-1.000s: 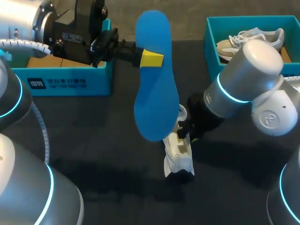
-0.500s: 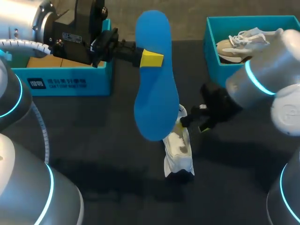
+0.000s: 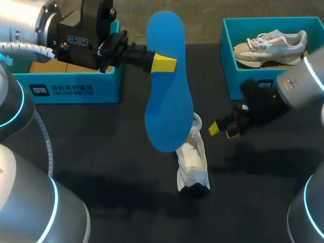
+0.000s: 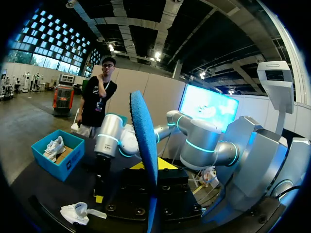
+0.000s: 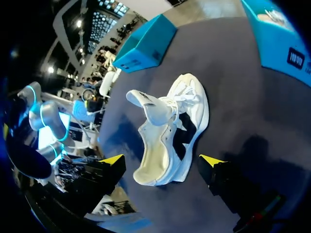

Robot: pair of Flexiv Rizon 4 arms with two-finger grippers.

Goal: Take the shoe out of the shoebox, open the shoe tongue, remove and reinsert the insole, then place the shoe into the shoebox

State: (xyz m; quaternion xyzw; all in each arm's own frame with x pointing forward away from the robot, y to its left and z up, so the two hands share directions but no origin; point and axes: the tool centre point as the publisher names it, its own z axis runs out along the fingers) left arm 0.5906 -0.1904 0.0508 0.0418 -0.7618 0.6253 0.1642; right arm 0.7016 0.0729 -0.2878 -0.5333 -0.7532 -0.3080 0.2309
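Done so far: the shoe is out of its box, the tongue is pulled open and the insole is out (roughly the halfway mark, by my judgement).
Left to do: slide the insole back in, then return the shoe to a shoebox.
Insole point(image 3: 167, 91): blue, held high above the table and hanging toe-down over the shoe; the left wrist view shows it edge-on point(image 4: 145, 145).
Shoe point(image 3: 193, 163): white, resting on the table near the middle, its mouth gaping and the tongue point(image 5: 146, 109) folded out.
Left gripper point(image 3: 163, 64): clamped on the insole near its upper end.
Right gripper point(image 3: 223, 131): empty, fingers spread wide, just beside the shoe and not touching it; its wrist view has the shoe point(image 5: 170, 131) ahead of the open fingers.
Table point(image 3: 101, 167): a dark, matte top, with bare space all round the shoe.
Left shoebox point(image 3: 76, 90): teal, at the far left edge, brown card showing inside.
Right shoebox point(image 3: 230, 71): teal, at the far right, holding a second shoe point(image 3: 271, 44) with pale laces (I cannot tell which box takes the white shoe).
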